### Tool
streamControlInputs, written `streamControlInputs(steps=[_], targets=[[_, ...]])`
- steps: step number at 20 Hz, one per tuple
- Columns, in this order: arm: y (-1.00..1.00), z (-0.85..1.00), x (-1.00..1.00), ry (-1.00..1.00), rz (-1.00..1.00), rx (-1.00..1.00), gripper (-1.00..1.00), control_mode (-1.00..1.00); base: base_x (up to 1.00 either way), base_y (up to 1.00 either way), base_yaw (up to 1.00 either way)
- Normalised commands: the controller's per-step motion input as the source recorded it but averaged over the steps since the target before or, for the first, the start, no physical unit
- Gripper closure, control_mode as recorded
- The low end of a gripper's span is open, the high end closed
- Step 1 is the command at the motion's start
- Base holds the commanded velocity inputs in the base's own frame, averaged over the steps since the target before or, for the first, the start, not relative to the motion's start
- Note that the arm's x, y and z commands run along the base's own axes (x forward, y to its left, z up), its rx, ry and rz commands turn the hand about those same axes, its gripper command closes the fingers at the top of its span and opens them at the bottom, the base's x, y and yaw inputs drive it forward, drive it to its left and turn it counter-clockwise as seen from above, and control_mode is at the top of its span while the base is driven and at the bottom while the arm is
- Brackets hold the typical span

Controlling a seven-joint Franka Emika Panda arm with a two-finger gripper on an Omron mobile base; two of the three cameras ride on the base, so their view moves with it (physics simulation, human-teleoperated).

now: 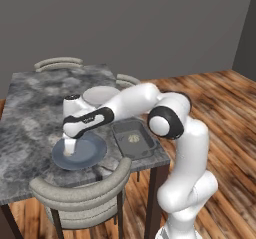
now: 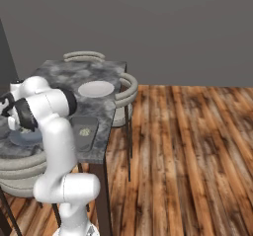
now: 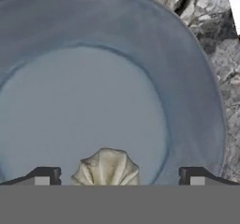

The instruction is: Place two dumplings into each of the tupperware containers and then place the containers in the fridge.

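In the left base view the gripper [image 1: 69, 150] hangs low over the round blue-grey plate [image 1: 95, 153] at the near edge of the marbled grey table [image 1: 30, 118]; its fingers are too small here to read; just right of the plate sits the dark grey tupperware container [image 1: 145, 144] with one dumpling [image 1: 133, 138] lying inside it; a round white plate [image 1: 102, 94] lies farther back on the table, and a curved grey chair [image 1: 80, 190] stands at the near side.

In the right base view the arm's own links cover the hand; the dark grey container [image 2: 91, 134] shows on the table with the dumpling [image 2: 85, 131] inside, the white plate [image 2: 96, 88] behind it, and a sliver of the blue-grey plate [image 2: 23, 139] beside the arm.

In the hand view the two finger tips [image 3: 43, 177] stand spread wide, clasping nothing; between them, touching neither, a pleated tan dumpling [image 3: 106, 168] rests on the blue-grey plate [image 3: 192, 101], whose rim lies on the marbled table [image 3: 220, 54].
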Motion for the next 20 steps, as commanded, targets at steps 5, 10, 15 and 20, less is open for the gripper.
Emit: streamControlInputs(steps=[5,10,15,20], targets=[[0.30,-0.57,0.31,0.00,0.14,-0.04,-1.00,-1.00,0.00,0.00,0.00],[0.08,-0.35,0.33,0.00,0.11,-0.01,-1.00,-1.00,0.00,0.00,0.00],[0.05,-0.46,0.05,0.00,0.05,-0.02,1.00,-1.00,0.00,0.00,0.00],[-0.26,-0.09,-0.41,-0.05,0.02,0.00,1.00,-1.00,0.00,0.00,0.00]])
